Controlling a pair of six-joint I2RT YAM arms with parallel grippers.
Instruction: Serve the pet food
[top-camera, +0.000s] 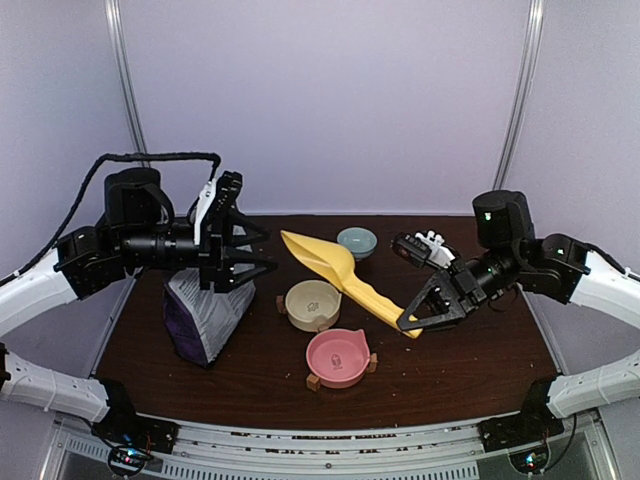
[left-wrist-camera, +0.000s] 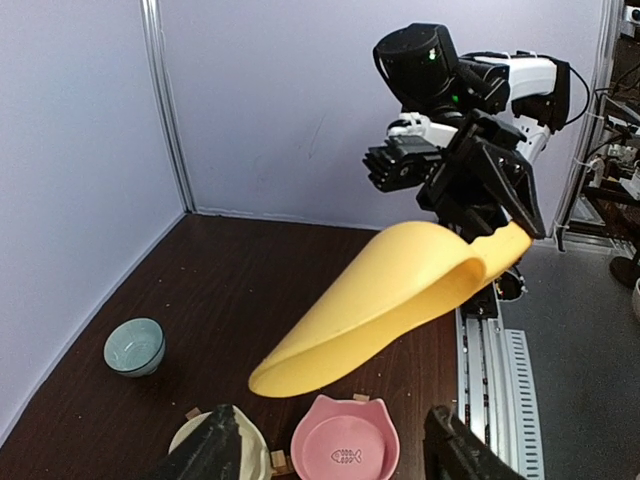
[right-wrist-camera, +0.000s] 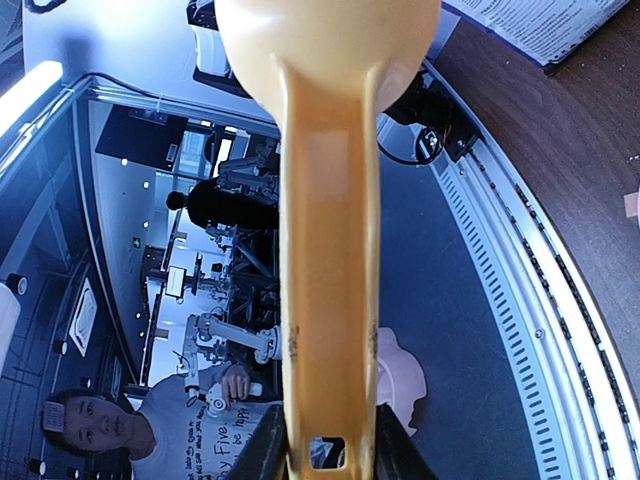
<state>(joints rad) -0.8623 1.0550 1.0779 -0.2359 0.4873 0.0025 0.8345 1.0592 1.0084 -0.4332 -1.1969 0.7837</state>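
No pet food shows in any view. The yellow scoop (top-camera: 335, 266) hangs tilted above the cream bowl (top-camera: 313, 305), and its bowl looks empty in the left wrist view (left-wrist-camera: 390, 300). My right gripper (top-camera: 412, 318) is shut on the scoop's handle (right-wrist-camera: 325, 300), with the fingers (right-wrist-camera: 265, 452) on either side of the handle's end. My left gripper (top-camera: 262, 250) is open and empty, in the air above the purple-and-white bag (top-camera: 205, 320), facing the scoop. Its fingers (left-wrist-camera: 215, 450) frame the pink bowl (left-wrist-camera: 345, 450).
A pink cat-eared bowl (top-camera: 338, 358) stands near the front, and a small teal bowl (top-camera: 357, 242) at the back. The bag stands upright at the left; its printed corner shows in the right wrist view (right-wrist-camera: 540, 25). Small wooden blocks lie beside the bowls.
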